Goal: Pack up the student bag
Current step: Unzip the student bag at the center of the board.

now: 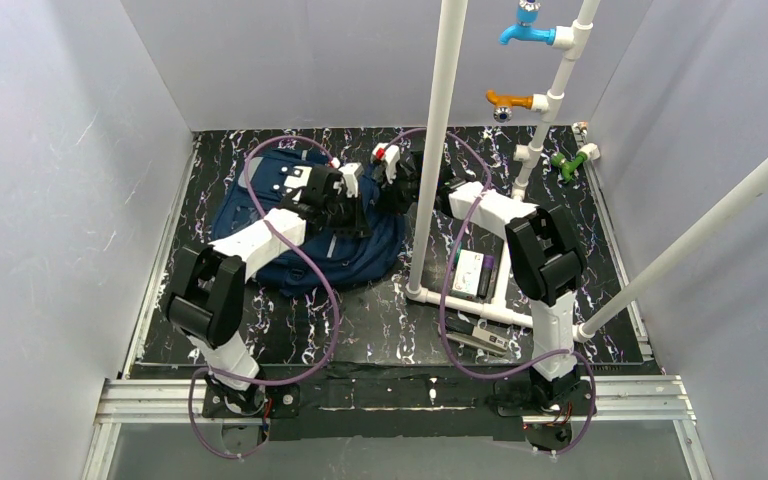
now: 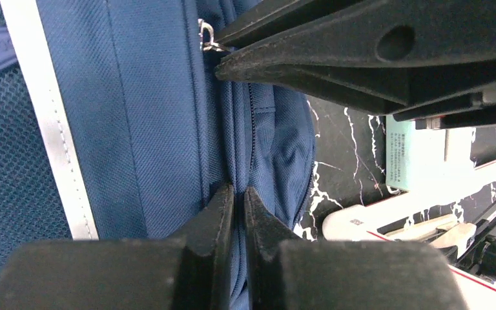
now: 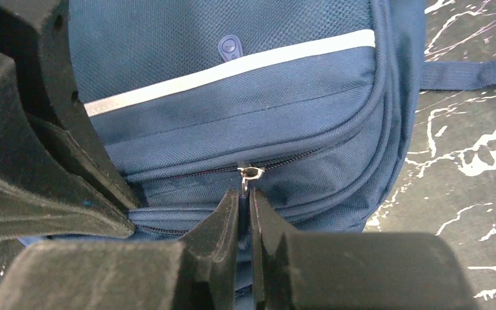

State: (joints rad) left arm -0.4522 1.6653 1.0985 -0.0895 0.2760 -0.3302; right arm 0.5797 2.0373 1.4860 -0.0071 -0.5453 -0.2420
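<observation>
Fingers of the left gripper point(image 2: 236, 197) are closed on a fold of the student bag point(image 2: 148, 129), which lies just under them. The right gripper point(image 3: 245, 201) pinches the zipper pull point(image 3: 250, 173) between its tips.

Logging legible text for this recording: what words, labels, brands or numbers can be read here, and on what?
None can be read.
Pale box beside the student bag: printed lines, too small and blurred.
Rubber tab on the bag's pocket: embossed mark, unreadable.
White patch on the bag: dark squares only, no letters legible.
</observation>
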